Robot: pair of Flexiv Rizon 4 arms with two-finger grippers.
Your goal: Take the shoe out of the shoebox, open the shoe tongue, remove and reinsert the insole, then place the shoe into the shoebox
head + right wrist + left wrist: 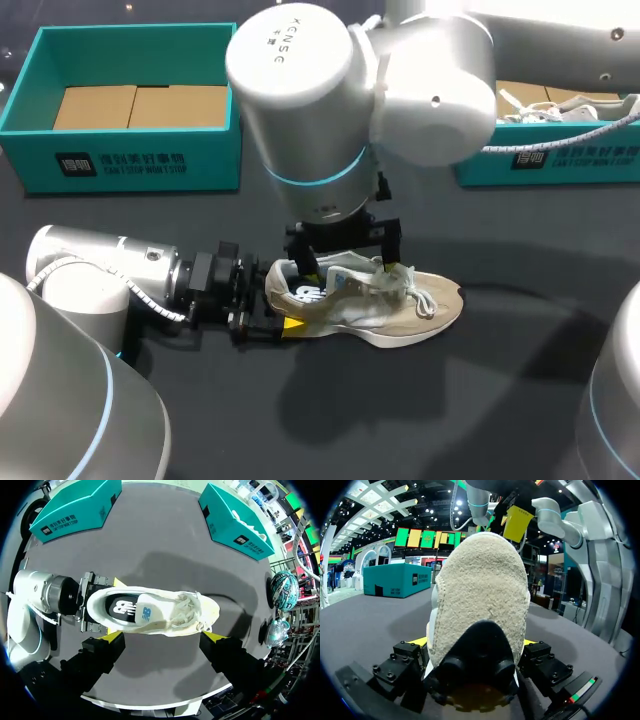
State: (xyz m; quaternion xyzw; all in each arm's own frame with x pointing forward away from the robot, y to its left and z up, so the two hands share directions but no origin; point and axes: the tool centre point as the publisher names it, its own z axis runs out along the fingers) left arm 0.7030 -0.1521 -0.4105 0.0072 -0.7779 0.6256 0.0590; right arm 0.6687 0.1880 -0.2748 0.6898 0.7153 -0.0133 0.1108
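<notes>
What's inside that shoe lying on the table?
Inside the shoe, a dark insole shows at the heel, with a pale piece over it. The shoe's upper covers the toe end, so nothing shows there.

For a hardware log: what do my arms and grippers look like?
The left arm and right arm are glossy white cylinders with light-blue joint rings. The left gripper and right gripper are black blocks with yellow tips; a white coiled cable runs to the left one.
</notes>
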